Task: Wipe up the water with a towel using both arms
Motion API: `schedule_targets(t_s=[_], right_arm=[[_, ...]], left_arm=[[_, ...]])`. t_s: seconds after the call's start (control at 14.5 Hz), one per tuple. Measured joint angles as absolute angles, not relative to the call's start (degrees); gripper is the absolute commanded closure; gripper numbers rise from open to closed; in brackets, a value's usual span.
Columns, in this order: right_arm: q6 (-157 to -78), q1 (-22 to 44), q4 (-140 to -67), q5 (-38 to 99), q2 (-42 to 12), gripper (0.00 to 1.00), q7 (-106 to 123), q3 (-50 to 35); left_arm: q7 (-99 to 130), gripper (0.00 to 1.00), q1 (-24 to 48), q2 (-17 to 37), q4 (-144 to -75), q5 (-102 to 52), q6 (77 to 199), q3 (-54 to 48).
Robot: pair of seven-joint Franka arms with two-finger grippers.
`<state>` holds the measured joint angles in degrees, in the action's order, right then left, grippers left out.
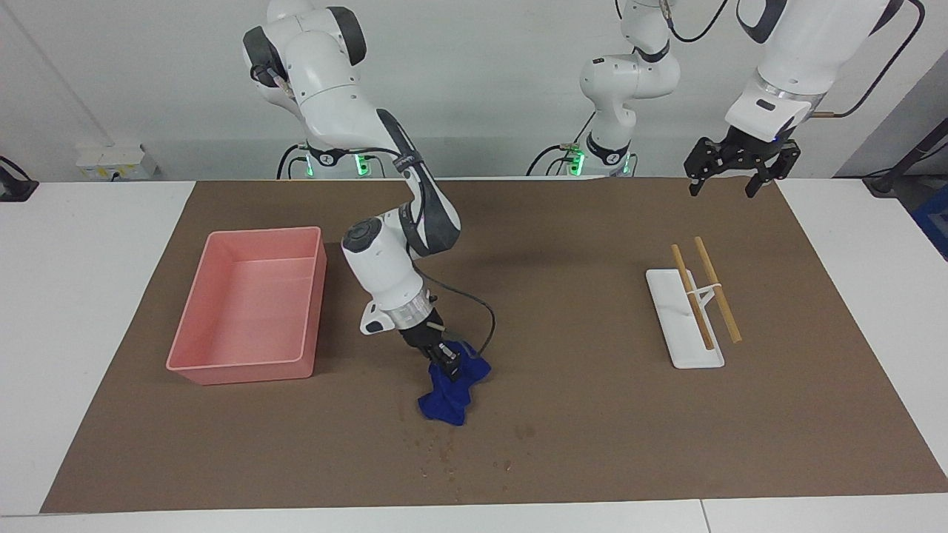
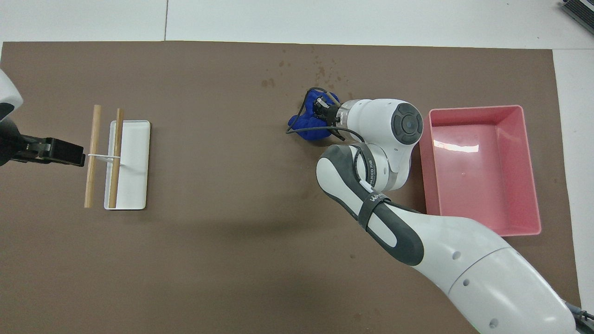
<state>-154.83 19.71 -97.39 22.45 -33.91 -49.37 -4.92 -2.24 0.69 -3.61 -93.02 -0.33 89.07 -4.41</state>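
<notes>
Because the spilled drops [image 1: 444,448] lie just farther from the robots than it, the right tool [image 1: 447,360] presses the small crumpled deep-blue fabric towel [image 1: 452,389] onto the brown-covered desk [image 1: 592,414] beside the pink plastic tray [image 1: 248,303], fingers clamped on its upper folds, while the left tool [image 1: 733,169] waits spread open above the desk's edge. From overhead, the towel [image 2: 308,125] shows bunched into a lump, and the left tool [image 2: 55,152] hangs next to the two wooden sticks [image 2: 93,155] on the white tray [image 2: 134,167].

pink tray [image 1: 247,303] toward the right arm's end | white stand [image 1: 683,322] with two wooden sticks [image 1: 703,292] toward the left arm's end | brown mat [image 1: 563,244] covers tabletop [image 1: 74,244]
</notes>
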Motion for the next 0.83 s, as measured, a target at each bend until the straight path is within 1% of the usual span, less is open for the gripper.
schedule_targets(t_s=[0.21, 0.55, 0.69, 0.83], right_arm=[[-152.5, 19.8, -101.1, 22.5, -31.3, 1.0, -49.4, -4.9], [-141.4, 19.5, -103.4, 22.5, -27.6, 1.0, -49.5, -4.8], [-140.1, 19.4, -106.3, 22.5, -25.5, 1.0, -49.6, -4.8], [-139.8, 19.5, -110.8, 22.5, -22.4, 1.0, -49.6, -4.9]], left_arm=[[-2.4, 0.0, 0.7, -3.6, -92.3, -1.5, 88.1, -3.8], [-2.4, 0.0, 1.0, -3.6, -92.5, -1.6, 87.3, -3.8], [-2.4, 0.0, 1.0, -3.6, -92.5, -1.6, 87.3, -3.8], [-2.4, 0.0, 1.1, -3.6, -92.5, -1.6, 87.3, -3.8]])
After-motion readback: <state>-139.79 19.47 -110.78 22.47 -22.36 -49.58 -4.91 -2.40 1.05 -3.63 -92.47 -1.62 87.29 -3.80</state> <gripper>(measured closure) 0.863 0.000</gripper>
